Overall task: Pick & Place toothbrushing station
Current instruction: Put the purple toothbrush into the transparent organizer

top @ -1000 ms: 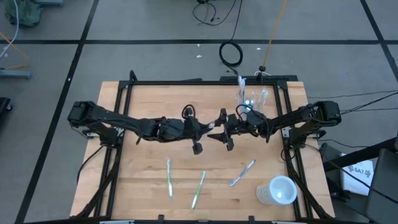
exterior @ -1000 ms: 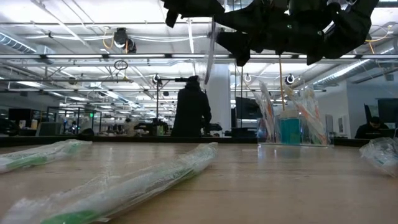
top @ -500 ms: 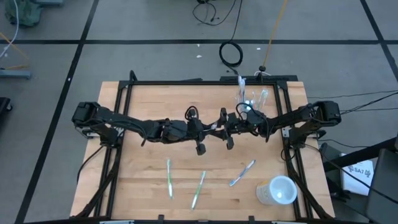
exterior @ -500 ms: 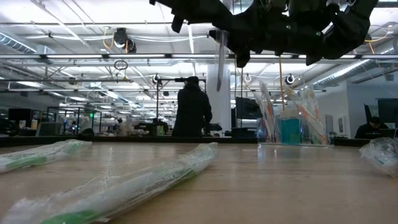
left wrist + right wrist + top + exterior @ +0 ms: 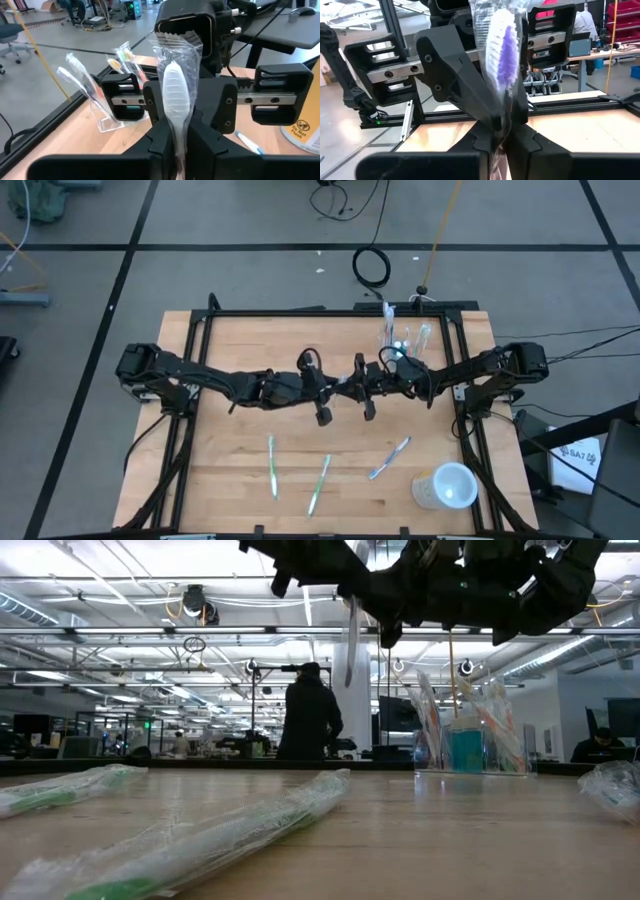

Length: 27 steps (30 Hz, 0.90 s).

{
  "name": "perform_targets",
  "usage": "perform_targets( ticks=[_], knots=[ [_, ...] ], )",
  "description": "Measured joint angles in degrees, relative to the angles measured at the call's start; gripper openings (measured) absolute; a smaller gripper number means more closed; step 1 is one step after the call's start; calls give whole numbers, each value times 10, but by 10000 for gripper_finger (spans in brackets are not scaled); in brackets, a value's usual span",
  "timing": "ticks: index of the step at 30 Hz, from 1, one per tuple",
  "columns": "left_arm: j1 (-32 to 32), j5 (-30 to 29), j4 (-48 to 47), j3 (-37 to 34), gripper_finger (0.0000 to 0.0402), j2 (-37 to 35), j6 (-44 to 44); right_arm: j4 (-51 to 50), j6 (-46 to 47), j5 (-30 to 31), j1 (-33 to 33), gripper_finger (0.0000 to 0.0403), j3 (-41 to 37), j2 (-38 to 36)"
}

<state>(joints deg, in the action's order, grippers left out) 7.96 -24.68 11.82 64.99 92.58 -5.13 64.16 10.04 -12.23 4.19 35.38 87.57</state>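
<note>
1. We are seeing the left pincer (image 5: 332, 387) and the right pincer (image 5: 352, 387) meeting above the middle of the bench (image 5: 230, 460), well clear of its surface.
2. We are finding both pincers pinching one wrapped toothbrush (image 5: 176, 92) between them; each wrist view is showing that arm's own fingers pressed onto it, its purple bristles facing the right wrist camera.
3. In the low view that toothbrush (image 5: 351, 635) is hanging upright under the arms.
4. We are logging the clear toothbrush holder (image 5: 400, 340) standing at the far right of the bench, brushes sticking out of it, just beside the right arm.
5. We are counting three wrapped toothbrushes lying on the near bench: green one (image 5: 271, 465), second green one (image 5: 319, 483), blue one (image 5: 389, 458).
6. A whitish tub (image 5: 448, 485) is standing at the near right corner.
7. A person (image 5: 309, 715) is standing in the room behind.
</note>
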Motion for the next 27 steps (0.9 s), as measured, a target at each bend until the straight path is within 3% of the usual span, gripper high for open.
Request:
perform_targets(
  ticks=[27],
  knots=[
    [-19, 20, -57, 1, 68, 0, 22, -39, -4, 2, 15, 27, -1, 0]
  ],
)
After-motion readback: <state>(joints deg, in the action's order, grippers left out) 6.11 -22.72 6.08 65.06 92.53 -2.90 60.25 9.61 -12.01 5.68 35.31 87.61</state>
